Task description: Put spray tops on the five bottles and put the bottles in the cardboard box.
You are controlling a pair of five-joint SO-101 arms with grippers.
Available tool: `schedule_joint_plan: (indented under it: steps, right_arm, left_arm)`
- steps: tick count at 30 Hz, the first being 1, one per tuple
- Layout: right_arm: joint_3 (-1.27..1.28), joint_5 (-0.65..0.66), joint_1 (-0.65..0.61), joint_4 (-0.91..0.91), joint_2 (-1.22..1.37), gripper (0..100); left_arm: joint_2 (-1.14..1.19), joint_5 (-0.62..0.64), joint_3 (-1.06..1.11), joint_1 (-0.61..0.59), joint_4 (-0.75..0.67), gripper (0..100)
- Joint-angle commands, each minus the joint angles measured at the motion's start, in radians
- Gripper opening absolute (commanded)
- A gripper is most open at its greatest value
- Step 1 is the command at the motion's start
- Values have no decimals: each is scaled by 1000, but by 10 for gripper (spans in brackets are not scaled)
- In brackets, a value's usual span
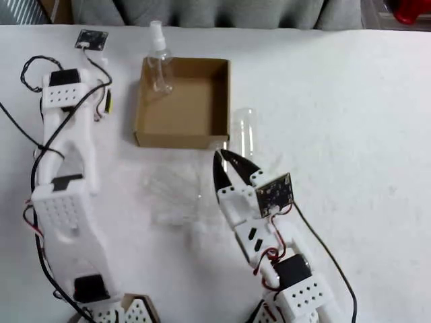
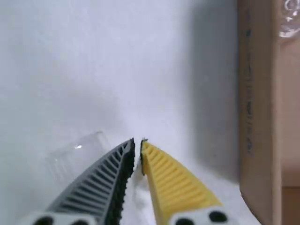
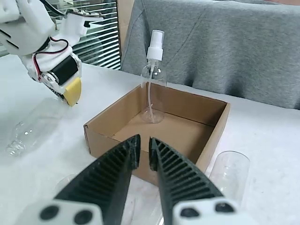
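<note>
Surface: we find a white table (image 1: 350, 101). Its far edge runs along grey upholstery (image 3: 225, 42).
Cardboard box (image 1: 178, 140): open side up, square to the table, set toward the far edge and between the two arms.
Capped bottle (image 1: 160, 67): stands upright in the box's far corner on the left arm's side, with its long axis vertical, its spray top up and its base on the box floor.
Uncapped bottle (image 1: 243, 131): clear, just beside the box's outer wall on the right arm's side. In the high view its length runs along that wall; we cannot tell whether it stands or lies.
Lying bottle (image 3: 33, 124): clear, on its side on the table on the left arm's side of the box. Its neck end points away from the left gripper.
Faint bottles (image 1: 172, 195): clear shapes on the table in front of the box's near wall — too faint for us to count them or see which way they point.
Left gripper (image 2: 138, 141): the grey and yellow fingers meet at the tips and hold nothing. It is low over the table beside the lying bottle, with a strip of table between it and the box's wall.
Right gripper (image 3: 144, 140): the black fingers are drawn together with only a slit between them and grip nothing. It points at the box's near corner — close to it and to the uncapped bottle, touching neither.
</note>
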Motion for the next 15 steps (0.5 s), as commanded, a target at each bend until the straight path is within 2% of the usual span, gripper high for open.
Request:
schedule_joint_plan:
  steps: [1,7,15]
  right_arm:
    - [-5,8,-1,-2,-4,16]
    - [-5,8,-1,-2,-4,16]
    - [-5,8,-5,-2,-4,16]
  left_arm:
    - [94,-11,-189,-22,38,22]
    - [283,-11,-443,-84,124,22]
    - [463,-21,-775,-240,252,22]
